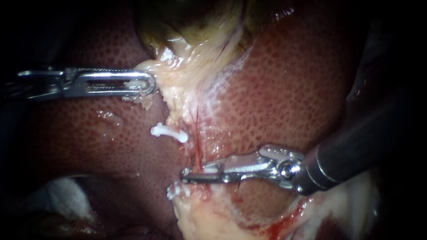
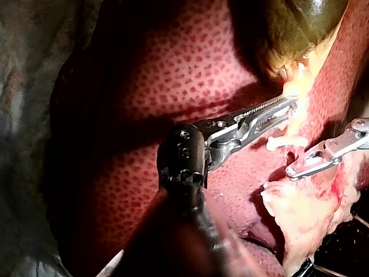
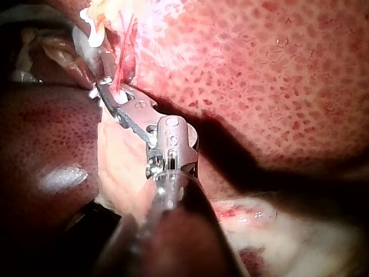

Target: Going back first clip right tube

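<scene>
Endoscope view: left instrument [image 1: 149, 84] grips pale tissue [image 1: 178, 82]; clip [image 1: 169, 132] on tube [image 1: 195, 151].

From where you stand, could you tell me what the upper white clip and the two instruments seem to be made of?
Upper white clip: probably plastic; opaque, matte, no glint. Left instrument, jaws shut on pale tissue: polished metal, with bright highlights. Right instrument: same shiny metal at the tip; its dark shaft looks semi-gloss, perhaps coated.

**Tally at the tissue**

Two instruments: left instrument [image 1: 149, 83] and right instrument [image 1: 184, 174]. At least three white clips: upper clip [image 1: 169, 132], one in the right instrument's jaws, and the clip [image 1: 177, 191] ends below it. One liver [image 1: 289, 98]. One gallbladder [image 2: 305, 14].
</scene>
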Motion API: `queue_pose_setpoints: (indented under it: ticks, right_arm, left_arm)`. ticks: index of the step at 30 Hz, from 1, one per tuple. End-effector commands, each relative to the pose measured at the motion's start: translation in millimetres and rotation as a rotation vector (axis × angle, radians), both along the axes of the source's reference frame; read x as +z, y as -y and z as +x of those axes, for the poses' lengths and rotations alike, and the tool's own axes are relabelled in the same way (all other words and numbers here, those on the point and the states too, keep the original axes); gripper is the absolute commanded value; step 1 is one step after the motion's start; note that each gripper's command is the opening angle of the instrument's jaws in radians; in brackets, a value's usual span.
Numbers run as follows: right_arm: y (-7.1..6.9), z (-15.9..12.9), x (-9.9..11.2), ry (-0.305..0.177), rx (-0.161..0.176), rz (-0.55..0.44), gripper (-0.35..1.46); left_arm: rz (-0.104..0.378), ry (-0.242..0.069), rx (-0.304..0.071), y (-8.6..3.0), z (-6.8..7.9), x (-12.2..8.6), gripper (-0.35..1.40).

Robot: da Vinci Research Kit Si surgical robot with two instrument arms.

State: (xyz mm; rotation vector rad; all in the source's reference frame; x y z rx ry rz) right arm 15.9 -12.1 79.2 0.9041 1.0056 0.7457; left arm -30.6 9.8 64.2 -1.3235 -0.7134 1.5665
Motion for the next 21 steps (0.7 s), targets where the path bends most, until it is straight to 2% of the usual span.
queue_pose_setpoints:
  ticks: [1,9,12,14,16,21]
  right_arm:
    - [0.0,0.0,0.0,0.0,0.0,0.0,-0.35]
    - [0.1,0.0,-0.2,0.003,0.003,0.011,-0.35]
    - [0.2,0.2,-0.3,0.007,0.003,0.017,0.07]
    - [0.0,0.3,-0.2,-0.023,-0.009,-0.047,0.27]
    - [-0.3,0.4,0.0,-0.043,-0.014,-0.103,0.38]
    - [-1.3,0.2,0.6,-0.032,0.015,-0.2,0.48]
  left_arm:
    - [-0.001,0.0,0.0,0.0,0.0,0.1,-0.35]
    - [-0.001,0.0,0.0,0.0,0.0,0.1,-0.35]
    - [-0.001,0.0,0.0,0.0,0.0,0.1,-0.35]
    - [-0.001,0.0,0.0,0.0,0.0,0.1,-0.35]
    - [-0.001,0.0,0.0,0.1,0.0,0.1,-0.35]
    - [-0.001,-0.001,-0.001,0.2,-0.1,0.0,-0.35]
